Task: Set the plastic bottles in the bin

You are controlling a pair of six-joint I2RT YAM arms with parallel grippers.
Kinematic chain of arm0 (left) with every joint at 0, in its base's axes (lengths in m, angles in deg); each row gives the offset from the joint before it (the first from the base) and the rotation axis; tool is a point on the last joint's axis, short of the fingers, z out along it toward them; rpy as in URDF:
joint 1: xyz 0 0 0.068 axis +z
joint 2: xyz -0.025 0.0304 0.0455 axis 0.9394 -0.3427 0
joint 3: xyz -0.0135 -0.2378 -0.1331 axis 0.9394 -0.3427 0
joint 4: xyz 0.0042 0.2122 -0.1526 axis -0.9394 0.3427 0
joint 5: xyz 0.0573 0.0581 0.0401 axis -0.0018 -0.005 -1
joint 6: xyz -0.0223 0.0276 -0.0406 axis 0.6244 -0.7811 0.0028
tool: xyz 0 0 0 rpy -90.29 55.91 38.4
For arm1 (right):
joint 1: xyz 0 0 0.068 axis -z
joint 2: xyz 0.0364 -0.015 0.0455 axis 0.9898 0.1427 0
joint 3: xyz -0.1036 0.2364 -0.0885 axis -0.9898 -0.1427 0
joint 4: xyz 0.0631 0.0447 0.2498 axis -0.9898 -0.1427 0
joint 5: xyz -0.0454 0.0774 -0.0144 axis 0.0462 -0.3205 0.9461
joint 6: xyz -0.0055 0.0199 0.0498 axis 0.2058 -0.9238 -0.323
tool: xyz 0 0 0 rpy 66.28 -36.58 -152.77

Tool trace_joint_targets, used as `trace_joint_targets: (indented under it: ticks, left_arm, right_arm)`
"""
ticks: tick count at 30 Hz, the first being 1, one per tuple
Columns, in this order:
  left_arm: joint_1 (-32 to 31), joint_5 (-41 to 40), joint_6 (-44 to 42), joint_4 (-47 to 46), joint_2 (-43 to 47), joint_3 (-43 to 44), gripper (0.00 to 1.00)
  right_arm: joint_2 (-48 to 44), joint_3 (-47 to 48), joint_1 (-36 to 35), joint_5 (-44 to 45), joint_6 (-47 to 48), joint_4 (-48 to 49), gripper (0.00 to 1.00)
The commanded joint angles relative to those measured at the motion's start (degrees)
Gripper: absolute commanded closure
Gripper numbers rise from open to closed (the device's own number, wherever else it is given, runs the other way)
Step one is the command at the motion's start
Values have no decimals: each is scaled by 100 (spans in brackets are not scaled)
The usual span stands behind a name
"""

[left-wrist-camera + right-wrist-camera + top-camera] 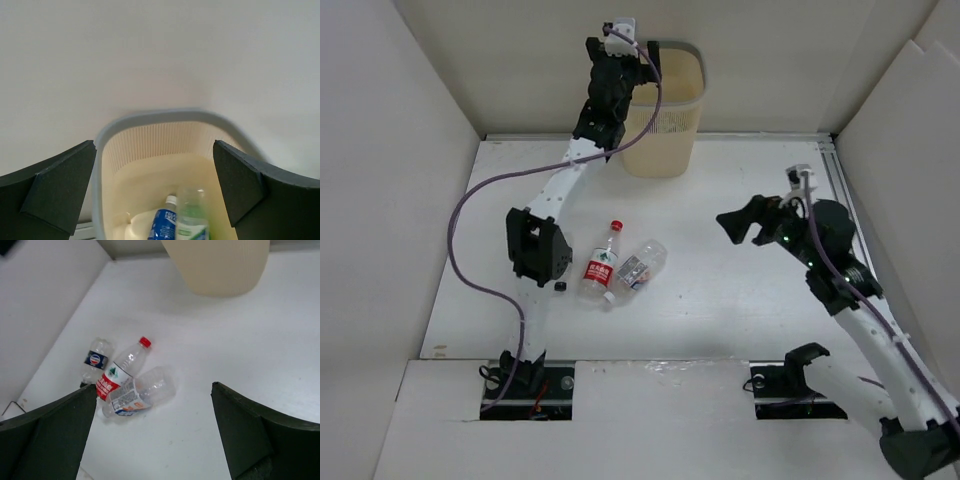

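Note:
The cream bin (pixel 665 110) stands at the back of the table. My left gripper (pixel 625 50) hangs open and empty over its near-left rim (pixel 150 116). Inside the bin lie a blue-labelled bottle (pixel 162 225) and a blurred green-labelled bottle (pixel 192 215). On the table lie a red-labelled bottle with a red cap (pixel 603 262) and a clear bottle with a white label (pixel 640 265), touching. A dark-labelled bottle (pixel 95 360) lies beside them, mostly hidden by the left arm in the top view. My right gripper (pixel 745 225) is open and empty, raised well to their right.
White walls enclose the table on the left, back and right. The left arm's elbow (pixel 535 245) hangs just left of the loose bottles. The right wrist view shows the bin's base (pixel 220 265) and the bottles (pixel 122 367) near the left wall.

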Motion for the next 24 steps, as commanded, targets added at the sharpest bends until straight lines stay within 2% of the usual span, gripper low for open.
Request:
trace_joint_targets:
  ticks: [1,2,3,4,6,7,8,10,15,17,19,21,24]
  left_arm:
    - [-529,78,-634,-402,1846,-296,0]
    - [-592,79,-687,-218,2040,-349,0]
    - [-592,131,-592,202,2233,-350,0]
    - [-697,201,-538,415,2661,-402,0]
    - [-829,202,-311,906,3147,-805,0]
    - [-830,150,-257,1013,3697,-1042,0]
    - [-978,53,-196,1101,3999,-1645,0]
    - [-979,-44,128,1286,4866,-2351,0]
    - [-979,105,858,1787,6177,-4203,0]
    - [-979,228,1008,1788,6470,-4646,0]
    - [-1293,45,1009,1788,6734,-5093,0]
    - [-1471,-211,1061,1953,6735,-5158,0]
    - [-1471,87,1369,2008,6735,-5368,0]
  right_arm:
    - [765,332,-1100,1859,-398,-207,0]
    - [987,446,-1417,2325,-721,-278,0]
    - [1224,578,-1977,3191,-950,-365,0]
    - [1478,849,-2209,3513,-1214,-453,0]
    - [2331,1140,-2517,4058,-2083,-716,0]
    - [2629,1455,-2745,4200,-2435,-874,0]
    - [3198,1614,-2843,4332,-2708,-1128,0]
    - [3676,1974,-3115,4665,-3420,-1341,0]
    - [4722,2240,-3248,4773,-4441,-1553,0]
    - [4890,2240,-3248,4773,-4731,-1466,0]
    - [5109,2118,-3248,4607,-4811,-1195,0]
    - [5303,2117,-3248,4414,-4882,-1114,0]
    - [5708,2117,-3248,4063,-4943,-728,0]
